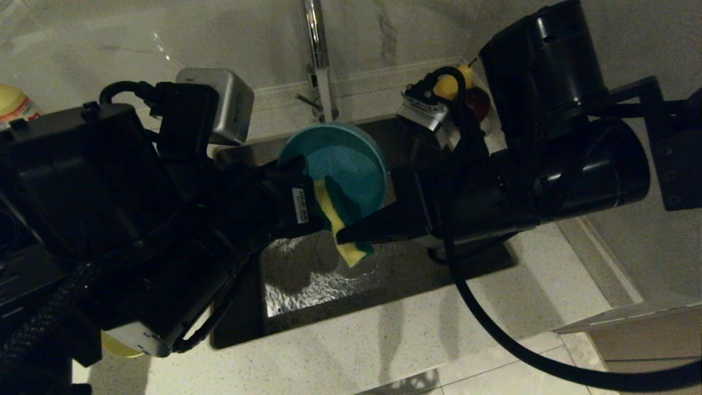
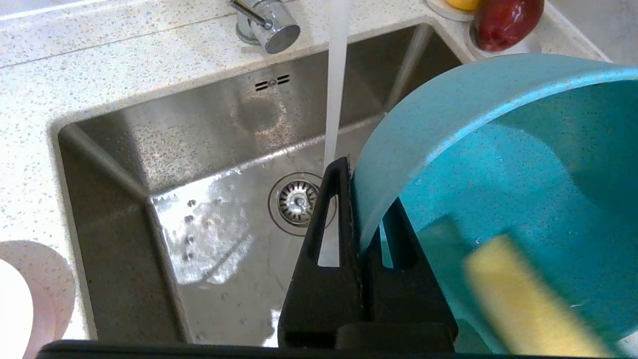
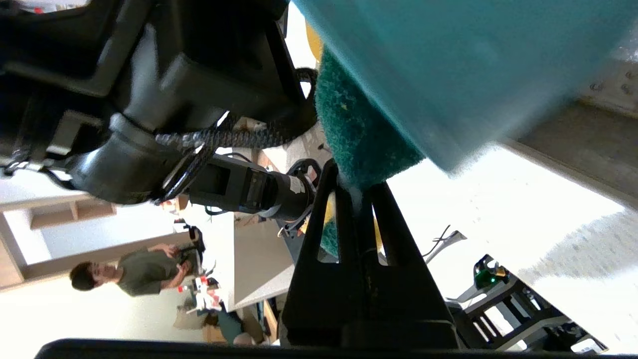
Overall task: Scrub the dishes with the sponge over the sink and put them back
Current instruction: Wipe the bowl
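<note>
Two grippers pinching over the steel sink [image 2: 164, 144].
Left gripper [image 2: 366, 209] clamps the light blue plastic bowl's [image 2: 498, 164] rim; right gripper [image 3: 356, 187] squeezes the yellow-and-green sponge [image 1: 343, 225] against its inside; the head and left wrist views show running tap water [image 2: 335, 89].

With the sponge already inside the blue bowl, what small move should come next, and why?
Probably wipe the sponge across the blue bowl's inner wall. The left gripper grips the rim over the sink, the right gripper holds the sponge against the inside.

**Bystanders around the basin**

A chrome faucet [image 2: 269, 27] stands at twelve o'clock, pouring a stream of water [image 2: 336, 85]. At about one o'clock, a red fruit [image 2: 506, 20] and a yellow fruit [image 1: 447, 85] share a white dish [image 2: 503, 47]. The speckled countertop [image 1: 384, 340] surrounds everything.
</note>
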Tool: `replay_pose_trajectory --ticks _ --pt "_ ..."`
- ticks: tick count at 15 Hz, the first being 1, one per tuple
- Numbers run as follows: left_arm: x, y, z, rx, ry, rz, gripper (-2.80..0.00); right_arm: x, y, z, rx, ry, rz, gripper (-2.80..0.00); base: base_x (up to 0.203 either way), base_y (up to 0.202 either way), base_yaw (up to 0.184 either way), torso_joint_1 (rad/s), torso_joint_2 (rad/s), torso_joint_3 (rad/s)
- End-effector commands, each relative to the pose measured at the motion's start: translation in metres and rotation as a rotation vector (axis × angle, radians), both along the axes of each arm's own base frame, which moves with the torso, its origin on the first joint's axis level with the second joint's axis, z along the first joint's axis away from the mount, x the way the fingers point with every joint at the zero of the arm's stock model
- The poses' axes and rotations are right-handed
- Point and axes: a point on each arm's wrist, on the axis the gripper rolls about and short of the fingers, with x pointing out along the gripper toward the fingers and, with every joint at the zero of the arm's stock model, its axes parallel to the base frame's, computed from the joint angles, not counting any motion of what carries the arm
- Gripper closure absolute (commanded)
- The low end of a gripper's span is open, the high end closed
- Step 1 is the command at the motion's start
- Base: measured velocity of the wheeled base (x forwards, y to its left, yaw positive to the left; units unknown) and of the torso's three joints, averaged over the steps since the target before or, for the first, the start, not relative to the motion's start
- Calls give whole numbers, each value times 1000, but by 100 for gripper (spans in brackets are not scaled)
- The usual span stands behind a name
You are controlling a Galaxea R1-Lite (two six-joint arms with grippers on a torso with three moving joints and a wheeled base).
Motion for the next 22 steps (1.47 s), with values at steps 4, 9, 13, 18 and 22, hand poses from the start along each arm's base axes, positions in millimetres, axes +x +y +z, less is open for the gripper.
replay_pose_trajectory --ticks 4,9,13,18,22 --pt "-1 2 -6 10 11 5 0 2 1 20 52 -48 -11 0 0 0 0 0 0 0" --pt "-2 2 -11 20 24 5 0 -2 -13 37 85 -96 -55 0 0 0 0 0 0 0" --pt "-2 3 -6 10 11 9 0 -14 -30 43 86 -99 -68 0 0 0 0 0 0 0" --pt "-1 2 -3 1 4 9 0 -14 -25 16 20 -37 -53 0 0 0 0 0 0 0" --pt "1 0 1 -8 -4 8 0 -5 -5 -1 -21 -1 -29 0 0 0 0 0 0 0"
